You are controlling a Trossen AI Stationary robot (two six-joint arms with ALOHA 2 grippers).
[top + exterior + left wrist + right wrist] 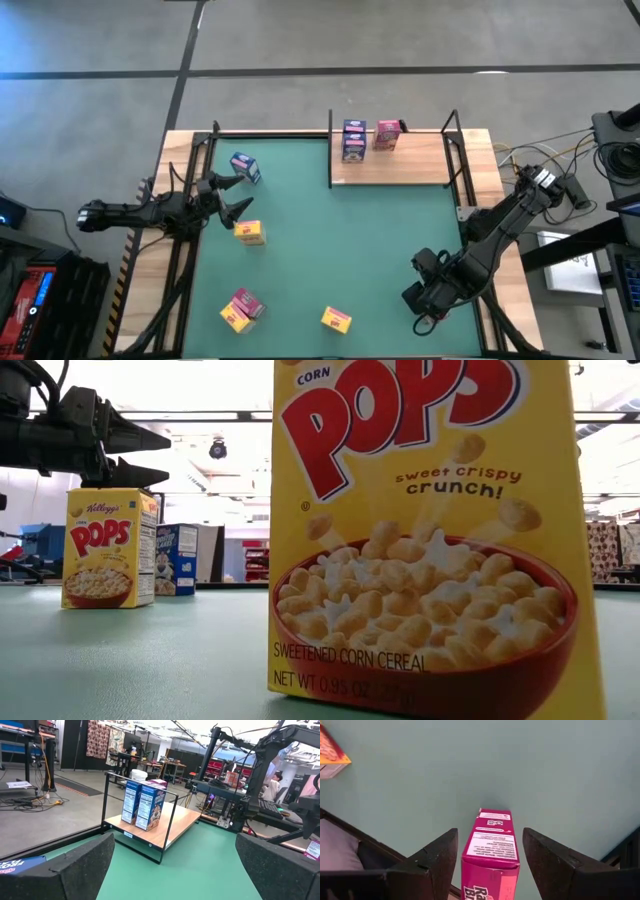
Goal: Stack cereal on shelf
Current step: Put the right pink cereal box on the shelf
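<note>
Hovering over the near right part of the green mat, the right gripper has its fingers partly spread on either side of a pink cereal box. A narrow gap shows on both flanks of the box, so no firm pinch can be confirmed; whether the pads touch the cardboard cannot be told. The box presents its magenta top flap and a white label panel toward the wrist camera.

The left gripper sits at the far left of the mat with its fingers spread wide and nothing between them. It lies between a blue box and a yellow box, touching neither in the high view.

The shelf, a light-wood board with thin black posts, stands at the far edge of the mat. It carries two blue boxes side by side and one pink box just beside them, all upright.

Loose stock on the mat: a pink and yellow pair at the near left, lying together, and a single yellow box at the near centre. In the low view a yellow Corn Pops box stands upright close to the lens, its printed front showing a red bowl of cereal.
</note>
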